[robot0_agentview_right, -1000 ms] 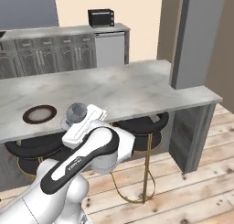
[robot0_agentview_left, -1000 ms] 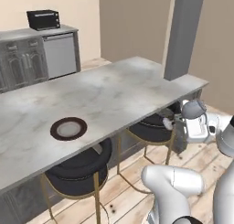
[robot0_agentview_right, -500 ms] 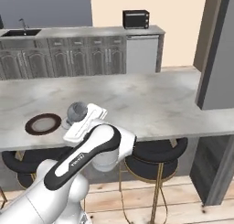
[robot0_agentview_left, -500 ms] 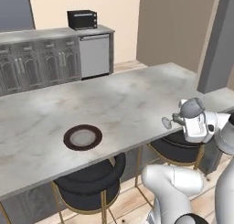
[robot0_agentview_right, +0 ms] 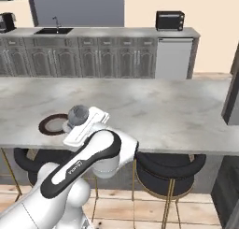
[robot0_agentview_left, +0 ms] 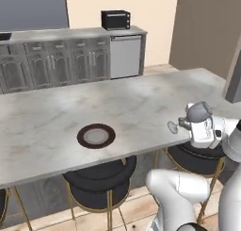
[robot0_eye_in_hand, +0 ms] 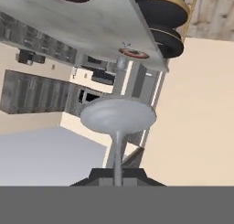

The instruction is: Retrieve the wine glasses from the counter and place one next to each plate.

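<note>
Dark brown, the rim of the plate (robot0_agentview_left: pixel 96 136) lies to the left on the marble counter (robot0_agentview_left: pixel 47 126), alone near the front edge above a black stool (robot0_agentview_left: pixel 100 177). To its right, just inside the counter's front edge, I carry a wine glass (robot0_agentview_left: pixel 193 117) tipped well over, its bowl at the top of my hand and its round foot (robot0_agentview_left: pixel 173 127) pointing back toward the plate. My fingers, drawn in narrow, pinch the thin stem (robot0_eye_in_hand: pixel 117 150); my gripper (robot0_eye_in_hand: pixel 117 175) holds it low in the hand view, the foot spread wide just beyond.

From the right base view the same glass (robot0_agentview_right: pixel 78 115) hangs just beside the plate (robot0_agentview_right: pixel 53 124), though I judge it above the marble, not on it.

The step in hand, as I read it, is the carry: one glass is being brought to this plate. Next I'd need to turn my wrist until the foot faces down, settle it on bare marble just beside the rim, not on it, then part my fingers. A second red-rimmed plate shows in the hand view (robot0_eye_in_hand: pixel 133 53).
</note>
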